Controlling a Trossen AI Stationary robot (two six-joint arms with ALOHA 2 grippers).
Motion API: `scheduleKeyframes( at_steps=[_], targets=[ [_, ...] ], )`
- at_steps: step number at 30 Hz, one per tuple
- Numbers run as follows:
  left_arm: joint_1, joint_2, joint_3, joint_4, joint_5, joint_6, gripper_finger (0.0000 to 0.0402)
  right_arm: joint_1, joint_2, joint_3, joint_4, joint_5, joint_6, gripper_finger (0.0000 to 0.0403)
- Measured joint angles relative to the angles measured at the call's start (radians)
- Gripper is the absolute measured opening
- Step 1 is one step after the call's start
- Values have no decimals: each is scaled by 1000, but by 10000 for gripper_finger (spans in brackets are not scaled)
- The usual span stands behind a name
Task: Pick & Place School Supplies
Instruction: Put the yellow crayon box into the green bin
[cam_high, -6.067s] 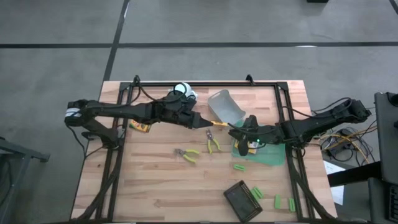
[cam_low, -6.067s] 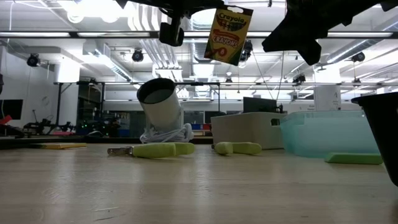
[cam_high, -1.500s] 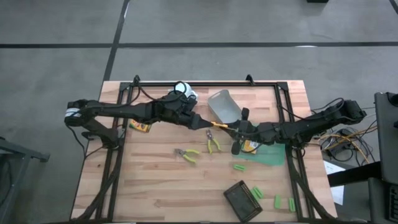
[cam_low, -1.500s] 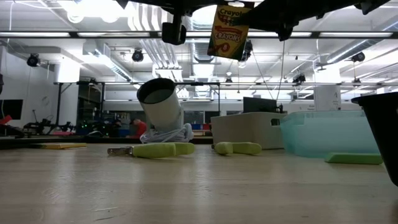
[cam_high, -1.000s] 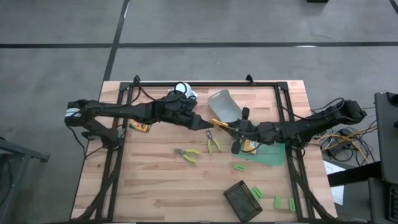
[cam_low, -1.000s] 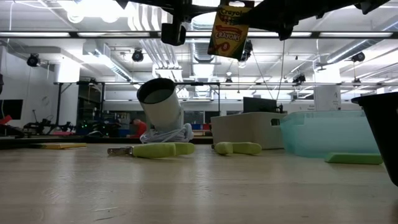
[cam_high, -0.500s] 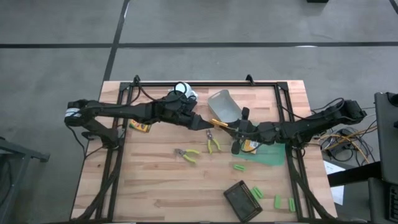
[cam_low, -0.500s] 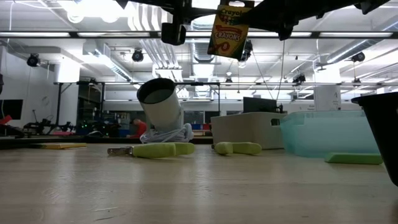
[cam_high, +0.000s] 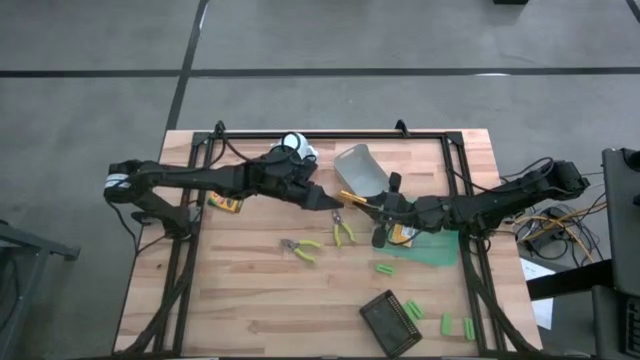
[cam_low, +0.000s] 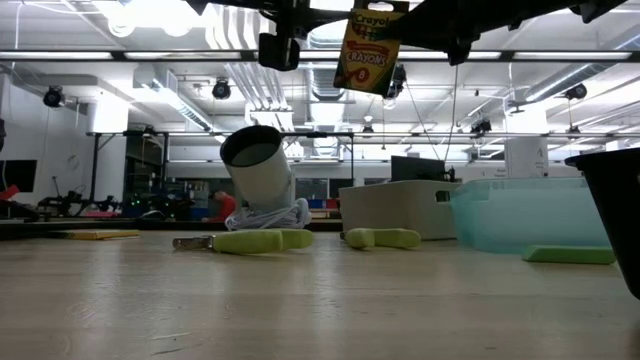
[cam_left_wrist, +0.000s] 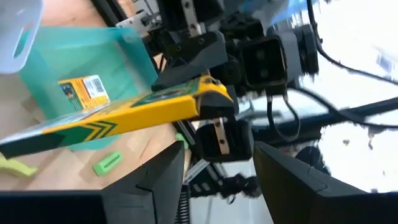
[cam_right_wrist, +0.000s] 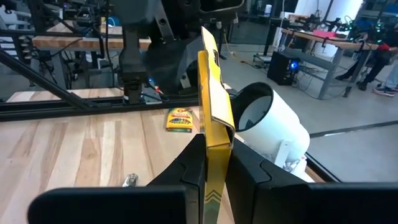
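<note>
Right wrist view shows what the others hide: the right gripper (cam_right_wrist: 211, 163) has its two fingers closed on the thin edge of a yellow crayon pack (cam_right_wrist: 212, 81), held upright. Left wrist view shows the same pack lying flat across the picture, its far end pinched by that gripper, while the left gripper (cam_left_wrist: 214, 165) has its fingers spread wide, with the pack beyond their tips, not between them. High view places both arms stretched toward each other over the table's (cam_high: 250, 300) middle, the pack (cam_high: 352, 200) raised between the two tips. Low view shows the pack (cam_low: 369, 55) hanging well above the wood. A green bin (cam_high: 425, 248) sits beneath the right arm with another pack (cam_high: 404, 235) lying inside; a grey bin (cam_high: 362, 170) stands upright just behind. Two pliers (cam_high: 300, 248) and green blocks (cam_high: 385, 268) lie on the table, and a third pack (cam_high: 224, 203) lies at the left. A white lamp (cam_low: 260, 165) lies tilted at the back.
</note>
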Motion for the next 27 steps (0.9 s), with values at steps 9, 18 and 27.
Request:
scheduleKeyframes(
  at_steps=[9,18,27],
  targets=[
    [10,-19,0,-32,62,235,186,7,-35,0,-40,6,69,34],
    [17,-106,0,-122,46,439,183,66,-183,36,-416,88,318,34],
    [21,-240,0,-326,35,625,183,142,-230,317,-1139,83,651,34]
  ],
)
